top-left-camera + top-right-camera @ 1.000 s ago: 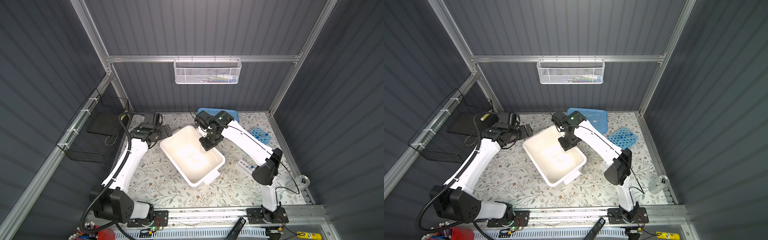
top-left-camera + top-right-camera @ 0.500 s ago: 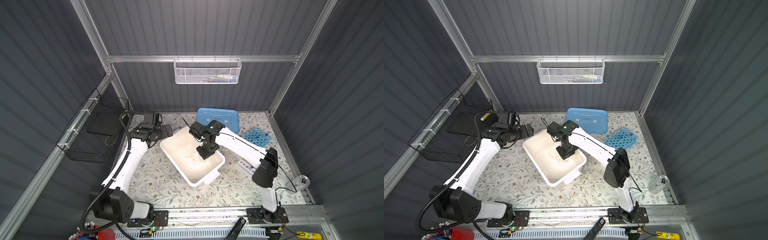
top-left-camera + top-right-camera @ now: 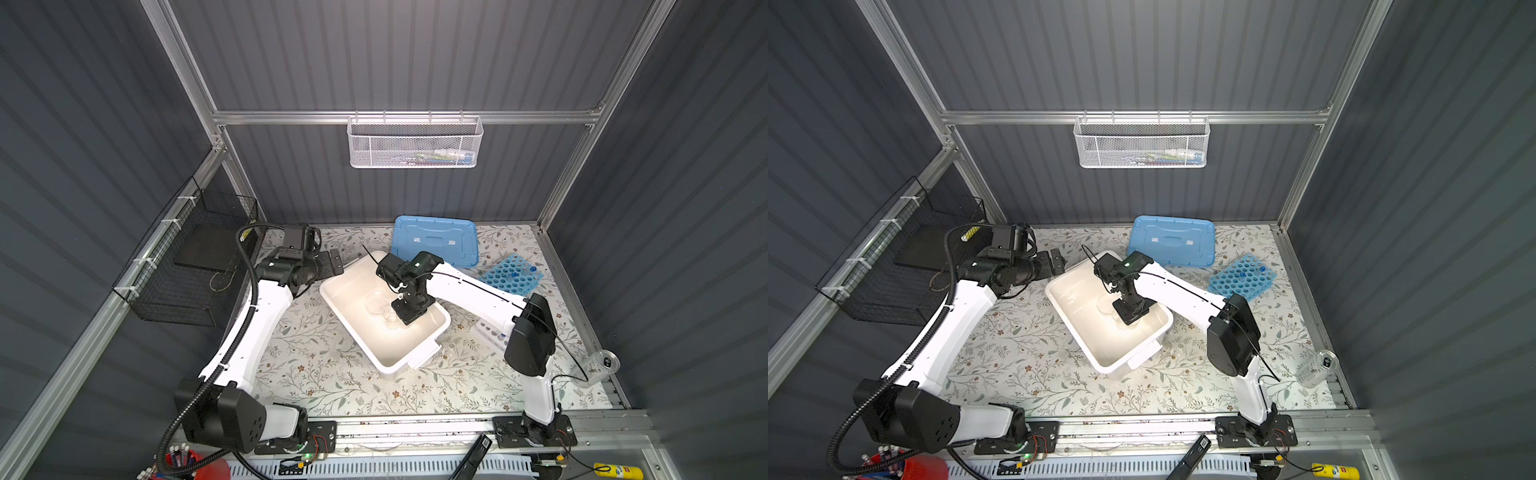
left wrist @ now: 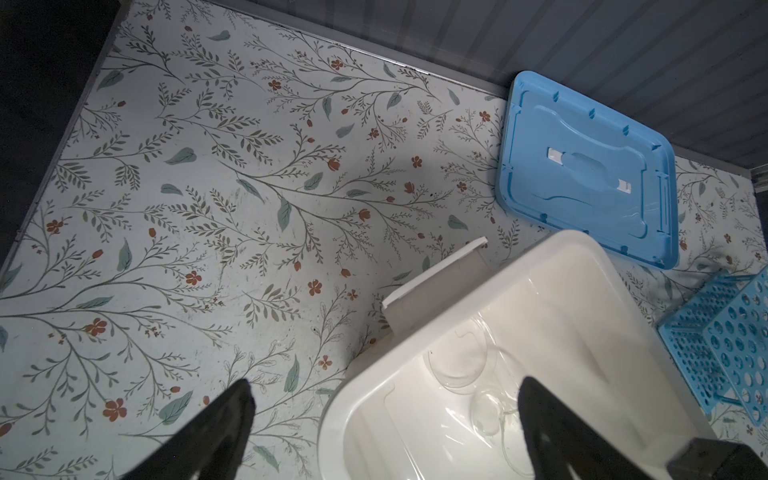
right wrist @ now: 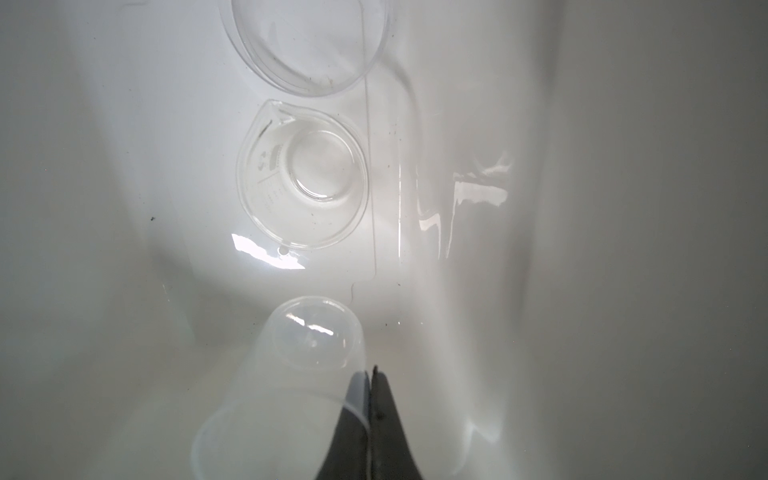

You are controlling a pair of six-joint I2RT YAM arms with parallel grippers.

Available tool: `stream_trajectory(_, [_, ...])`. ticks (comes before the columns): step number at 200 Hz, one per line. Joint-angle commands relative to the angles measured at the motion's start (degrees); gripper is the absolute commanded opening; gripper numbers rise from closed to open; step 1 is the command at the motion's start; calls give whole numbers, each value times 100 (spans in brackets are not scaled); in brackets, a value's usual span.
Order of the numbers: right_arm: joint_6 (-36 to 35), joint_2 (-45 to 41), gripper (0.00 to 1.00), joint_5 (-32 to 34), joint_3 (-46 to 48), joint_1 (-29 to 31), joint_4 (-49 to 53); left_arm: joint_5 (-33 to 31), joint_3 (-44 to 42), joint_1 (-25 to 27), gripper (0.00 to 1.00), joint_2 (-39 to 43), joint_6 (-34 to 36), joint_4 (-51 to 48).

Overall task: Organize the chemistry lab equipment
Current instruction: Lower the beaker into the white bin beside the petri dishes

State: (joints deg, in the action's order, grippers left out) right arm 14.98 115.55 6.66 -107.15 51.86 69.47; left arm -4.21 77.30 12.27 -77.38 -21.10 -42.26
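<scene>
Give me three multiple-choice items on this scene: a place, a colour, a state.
1. Where is the right gripper?
A. Inside the bin
B. Over the rack
C. By the black basket

2. The lid by the back wall is:
A. red
B. blue
C. white

3. The right gripper is:
A. open
B. shut on the beaker
C. shut on a rod

Answers:
1 A: both top views show it down in the bin.
2 B: it is light blue in every view showing it.
3 B: the right wrist view shows it pinching the beaker's wall.

Floral table [image 3: 316, 365]: bin [image 3: 376, 345], lid [image 3: 434, 239], blue rack [image 3: 509, 274].
</scene>
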Motion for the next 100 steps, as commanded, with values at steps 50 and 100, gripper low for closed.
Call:
stream_trajectory(50, [-249, -261, 0, 231, 745, 26, -632, 134, -143, -49, 100, 169, 143, -100])
stream_trajectory(100, [-311, -190, 0, 256, 886, 18, -862, 113, -153, -50, 100, 205, 123, -107])
